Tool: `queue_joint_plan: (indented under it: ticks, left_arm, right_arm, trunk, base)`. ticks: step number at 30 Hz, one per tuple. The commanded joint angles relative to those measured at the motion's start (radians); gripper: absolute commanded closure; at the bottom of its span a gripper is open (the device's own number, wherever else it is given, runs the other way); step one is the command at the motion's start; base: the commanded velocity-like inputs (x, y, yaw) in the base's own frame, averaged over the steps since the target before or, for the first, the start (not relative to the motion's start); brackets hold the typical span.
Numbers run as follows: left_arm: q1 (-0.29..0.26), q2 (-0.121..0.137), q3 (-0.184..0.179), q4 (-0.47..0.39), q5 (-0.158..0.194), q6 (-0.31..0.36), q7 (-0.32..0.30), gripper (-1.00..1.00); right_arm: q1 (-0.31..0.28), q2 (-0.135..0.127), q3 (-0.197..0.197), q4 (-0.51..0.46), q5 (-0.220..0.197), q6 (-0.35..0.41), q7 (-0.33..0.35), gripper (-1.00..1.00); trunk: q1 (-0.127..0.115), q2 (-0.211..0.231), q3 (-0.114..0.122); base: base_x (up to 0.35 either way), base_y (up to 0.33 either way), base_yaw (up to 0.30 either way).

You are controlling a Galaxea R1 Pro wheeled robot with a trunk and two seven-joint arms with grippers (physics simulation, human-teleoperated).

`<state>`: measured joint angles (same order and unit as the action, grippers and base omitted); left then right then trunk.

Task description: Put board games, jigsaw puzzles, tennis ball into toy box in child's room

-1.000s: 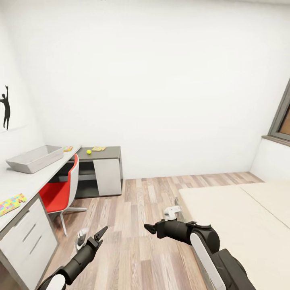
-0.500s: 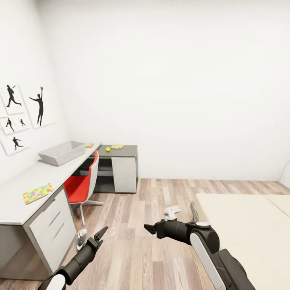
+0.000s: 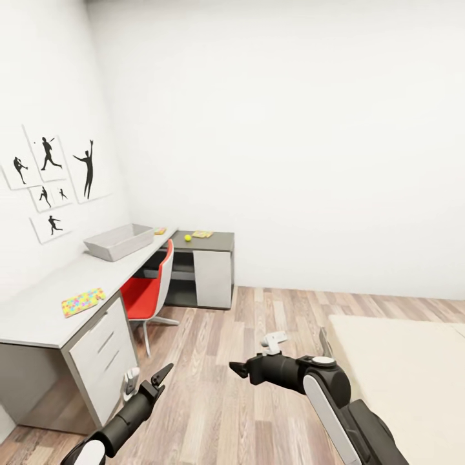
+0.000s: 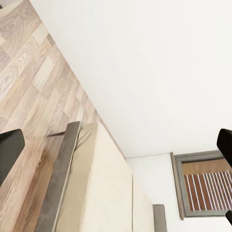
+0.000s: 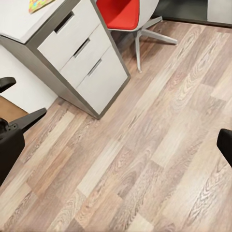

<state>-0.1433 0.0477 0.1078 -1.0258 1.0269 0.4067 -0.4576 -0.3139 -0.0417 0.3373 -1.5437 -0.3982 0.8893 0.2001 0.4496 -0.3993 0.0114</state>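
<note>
White walls and a wood-plank floor (image 3: 258, 336) frame the child's room, with black baseball-player silhouette pictures (image 3: 58, 177) on the wall at about 9 o'clock in the head view. Below them runs the L-shaped table (image 3: 45, 303), its light grey wing with white drawers (image 3: 103, 342) and its dark wing toward 8 o'clock. On the light wing sits the toy box (image 3: 119, 241), a lidless grey tub; what lies inside cannot be made out from here. Nearer the camera on that wing lies one jigsaw puzzle (image 3: 82, 301), flat and well apart from the tub. Beyond the tub is a small colourful flat thing (image 3: 159, 230), too small to tell. On the dark wing rest the tennis ball (image 3: 187, 237) and, just beside it, a flat yellow-orange thing (image 3: 202, 234). A red chair (image 3: 145, 294) stands tucked at the table. At 4 o'clock lies the bed (image 3: 400, 368). The left claw (image 3: 147, 379) and the right claw (image 3: 255, 355) both hang wide and hold nothing above the floor.
</note>
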Motion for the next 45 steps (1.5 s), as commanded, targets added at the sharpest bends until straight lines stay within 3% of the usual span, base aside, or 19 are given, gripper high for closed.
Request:
queue_joint_plan:
  ticks: [1, 26, 45]
  left_arm:
    - [0.000, 0.000, 0.001, 0.001, 0.009, 0.009, -0.001, -1.00]
    - [-0.001, 0.000, 0.001, 0.001, 0.017, 0.009, -0.007, -1.00]
    - [-0.001, 0.001, -0.002, -0.007, 0.012, 0.011, -0.011, -1.00]
  right_arm:
    - [0.000, -0.001, 0.001, 0.000, 0.007, 0.003, 0.007, -1.00]
    - [-0.001, -0.002, 0.001, -0.001, 0.007, 0.001, 0.007, -1.00]
    - [-0.001, -0.005, -0.006, -0.002, 0.007, 0.003, 0.009, -1.00]
  trunk:
    - [0.000, -0.001, 0.000]
    - [0.000, -0.001, -0.001]
    - [0.000, -0.001, -0.001]
  base:
    - [0.000, -0.008, 0.049]
    - [-0.064, -0.078, 0.011]
    - [-0.007, -0.006, -0.090]
